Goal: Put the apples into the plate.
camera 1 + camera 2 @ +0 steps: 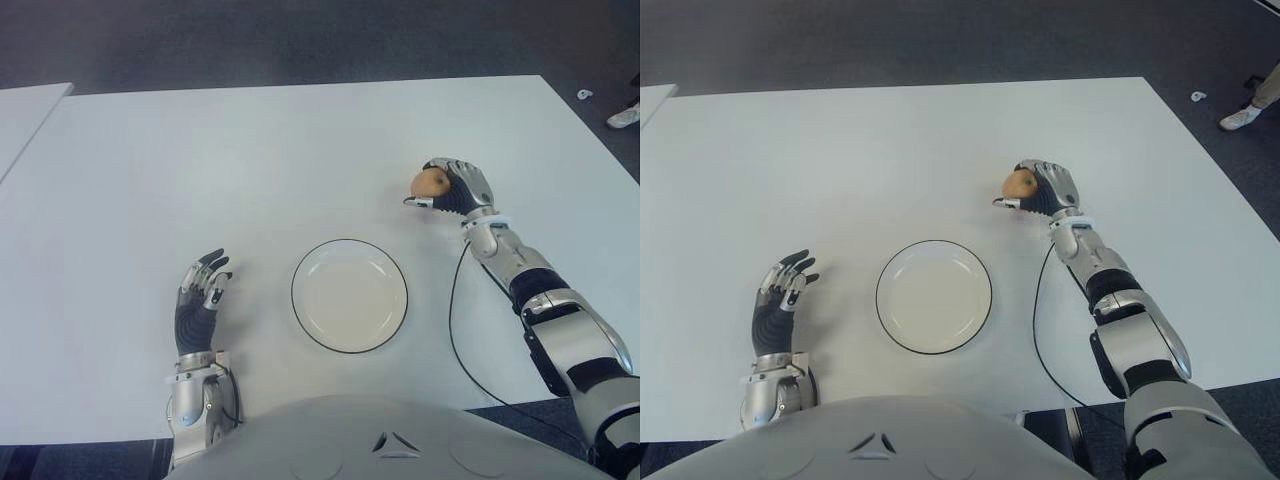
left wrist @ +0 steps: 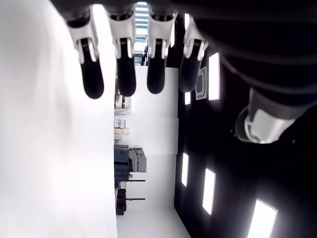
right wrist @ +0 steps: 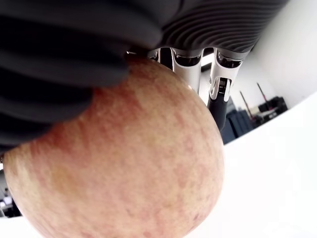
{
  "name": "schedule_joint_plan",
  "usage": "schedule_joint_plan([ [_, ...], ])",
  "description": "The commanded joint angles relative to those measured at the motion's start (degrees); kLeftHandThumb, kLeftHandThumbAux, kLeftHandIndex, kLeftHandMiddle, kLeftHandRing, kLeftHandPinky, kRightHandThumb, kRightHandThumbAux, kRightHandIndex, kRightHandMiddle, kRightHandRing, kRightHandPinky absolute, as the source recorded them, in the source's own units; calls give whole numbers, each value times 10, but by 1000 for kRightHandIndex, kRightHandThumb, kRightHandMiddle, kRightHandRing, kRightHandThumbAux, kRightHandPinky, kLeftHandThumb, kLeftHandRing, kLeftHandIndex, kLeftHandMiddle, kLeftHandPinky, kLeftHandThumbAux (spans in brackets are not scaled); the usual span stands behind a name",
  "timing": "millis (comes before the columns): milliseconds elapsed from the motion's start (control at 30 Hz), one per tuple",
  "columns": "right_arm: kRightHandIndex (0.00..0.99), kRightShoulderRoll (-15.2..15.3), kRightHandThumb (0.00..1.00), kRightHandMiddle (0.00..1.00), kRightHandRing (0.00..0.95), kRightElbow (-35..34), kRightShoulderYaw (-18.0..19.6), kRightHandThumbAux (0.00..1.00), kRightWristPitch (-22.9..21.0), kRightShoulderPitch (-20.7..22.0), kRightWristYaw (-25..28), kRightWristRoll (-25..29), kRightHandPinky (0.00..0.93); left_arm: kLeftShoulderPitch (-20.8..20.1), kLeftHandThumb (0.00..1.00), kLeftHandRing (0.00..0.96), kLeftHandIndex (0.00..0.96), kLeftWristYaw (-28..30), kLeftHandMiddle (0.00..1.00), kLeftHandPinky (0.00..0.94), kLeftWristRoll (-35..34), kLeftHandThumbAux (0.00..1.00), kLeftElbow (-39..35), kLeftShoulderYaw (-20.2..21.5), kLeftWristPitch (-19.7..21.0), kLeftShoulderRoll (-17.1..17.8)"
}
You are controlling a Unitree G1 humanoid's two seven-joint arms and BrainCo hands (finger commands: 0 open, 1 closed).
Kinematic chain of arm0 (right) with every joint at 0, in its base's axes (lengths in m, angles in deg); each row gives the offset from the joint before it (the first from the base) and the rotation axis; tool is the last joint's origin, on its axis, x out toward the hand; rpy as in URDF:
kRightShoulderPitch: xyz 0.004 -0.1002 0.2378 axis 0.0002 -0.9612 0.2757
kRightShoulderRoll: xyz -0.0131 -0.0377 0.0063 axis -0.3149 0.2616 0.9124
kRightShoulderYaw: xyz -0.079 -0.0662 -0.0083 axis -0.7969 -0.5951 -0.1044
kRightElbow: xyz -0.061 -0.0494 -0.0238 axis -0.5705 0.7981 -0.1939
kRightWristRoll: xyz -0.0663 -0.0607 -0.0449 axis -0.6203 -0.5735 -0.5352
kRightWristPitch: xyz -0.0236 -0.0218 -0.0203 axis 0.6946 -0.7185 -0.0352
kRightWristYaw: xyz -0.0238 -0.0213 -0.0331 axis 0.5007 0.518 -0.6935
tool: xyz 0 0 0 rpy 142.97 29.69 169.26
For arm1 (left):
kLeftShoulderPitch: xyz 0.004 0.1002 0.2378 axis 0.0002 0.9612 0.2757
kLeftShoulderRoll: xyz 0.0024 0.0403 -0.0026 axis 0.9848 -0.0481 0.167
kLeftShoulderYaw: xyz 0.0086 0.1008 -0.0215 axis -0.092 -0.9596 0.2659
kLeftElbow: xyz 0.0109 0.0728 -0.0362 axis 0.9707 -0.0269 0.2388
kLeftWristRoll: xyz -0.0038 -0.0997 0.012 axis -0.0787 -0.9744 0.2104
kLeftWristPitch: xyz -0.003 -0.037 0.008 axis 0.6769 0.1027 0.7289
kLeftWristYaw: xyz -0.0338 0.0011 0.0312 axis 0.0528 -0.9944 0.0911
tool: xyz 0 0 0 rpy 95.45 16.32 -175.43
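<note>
A yellow-red apple point(image 1: 431, 182) sits in my right hand point(image 1: 450, 186), whose fingers are curled around it; the right wrist view shows the apple point(image 3: 124, 163) pressed against the palm. The hand is above the white table point(image 1: 250, 150), to the right of and beyond the plate. The white plate with a dark rim point(image 1: 398, 325) lies at the near middle of the table with nothing in it. My left hand point(image 1: 202, 290) shows to the left of the plate, fingers point(image 2: 126, 74) relaxed and holding nothing.
A black cable point(image 1: 455, 340) runs along my right forearm near the table's front edge. A second white table point(image 1: 20, 115) stands at the far left. A person's shoe point(image 1: 625, 115) is on the dark floor at the far right.
</note>
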Motion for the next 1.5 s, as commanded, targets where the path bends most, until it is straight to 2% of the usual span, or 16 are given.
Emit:
schedule_joint_plan([
  [33, 845, 9, 902, 874, 834, -72, 19, 682, 0, -22, 14, 10, 737, -2, 310, 243, 241, 5, 218, 293, -6, 501, 26, 0, 20, -1],
  [233, 857, 14, 913, 879, 846, -152, 41, 679, -7, -52, 38, 16, 776, -12, 301, 239, 245, 12, 218, 290, -4, 503, 41, -1, 0, 3],
  [400, 863, 10, 919, 880, 849, -201, 56, 677, -25, -69, 63, 20, 767, -17, 295, 237, 243, 10, 216, 290, 1, 505, 50, -1, -9, 5],
  [533, 867, 8, 933, 880, 851, -215, 63, 672, -30, -75, 74, 21, 790, -15, 295, 238, 238, -1, 213, 294, 6, 501, 43, -1, 11, 3],
  [800, 874, 7, 956, 878, 853, -237, 69, 666, -30, -87, 96, 20, 814, -11, 310, 243, 238, -10, 211, 301, 15, 498, 32, -2, 23, -2],
  [933, 877, 4, 964, 878, 854, -253, 69, 663, -34, -99, 102, 17, 821, -12, 317, 244, 240, -9, 210, 300, 14, 499, 34, -2, 16, -4],
  [1033, 878, -14, 967, 878, 855, -314, 54, 662, -47, -142, 108, 4, 824, -17, 313, 239, 238, 2, 206, 292, 8, 496, 46, -2, -5, -2],
  [1100, 878, -21, 968, 877, 855, -337, 45, 662, -49, -155, 117, -1, 826, -19, 309, 236, 238, 6, 205, 287, 8, 494, 53, -3, -16, 1],
  [1400, 878, -45, 956, 885, 865, -388, 16, 669, -43, -178, 125, -42, 854, -26, 292, 233, 250, 13, 208, 296, 8, 503, 70, -5, -34, 7],
  [1500, 877, -50, 945, 887, 868, -394, 7, 674, -23, -183, 119, -52, 860, -26, 290, 235, 250, 14, 209, 298, 7, 504, 72, -5, -35, 9],
])
